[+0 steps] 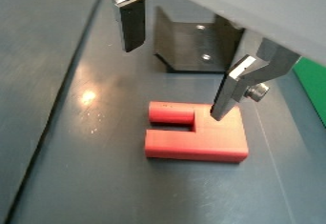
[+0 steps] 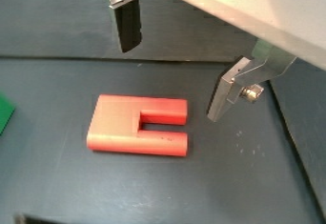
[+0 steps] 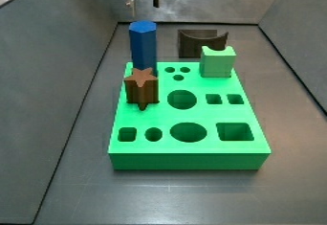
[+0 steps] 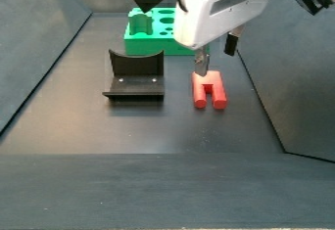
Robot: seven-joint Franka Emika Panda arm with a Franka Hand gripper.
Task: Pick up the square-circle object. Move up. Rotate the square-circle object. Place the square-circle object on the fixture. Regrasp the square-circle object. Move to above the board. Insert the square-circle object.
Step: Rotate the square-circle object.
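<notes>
Red plastic is what catches the eye first: the square-circle object [image 1: 192,135] lies flat on the dark floor, just beside the fixture [image 4: 133,75] and well apart from the board [image 4: 155,30], which sits behind the fixture. In both wrist views one can see its shape, a blocky square end with a short round stub beside an open slot.

The gripper [image 1: 178,64] hangs right above the piece with its jaws wide apart and nothing between them. One finger [image 2: 126,22] stands clear over the floor beyond the piece, and the second finger [image 2: 230,90] is over the square end but well clear of it. In a side view the gripper [image 4: 214,60] appears just over the red piece, between it and the board.

I judge the step in hand to be the first pick-up. To do it well, the arm should come straight down until the pads are level with the body of the piece, with one pad on each side. It should then close squarely on flat faces, because a skewed hold would trouble the later rotation onto the fixture.
</notes>
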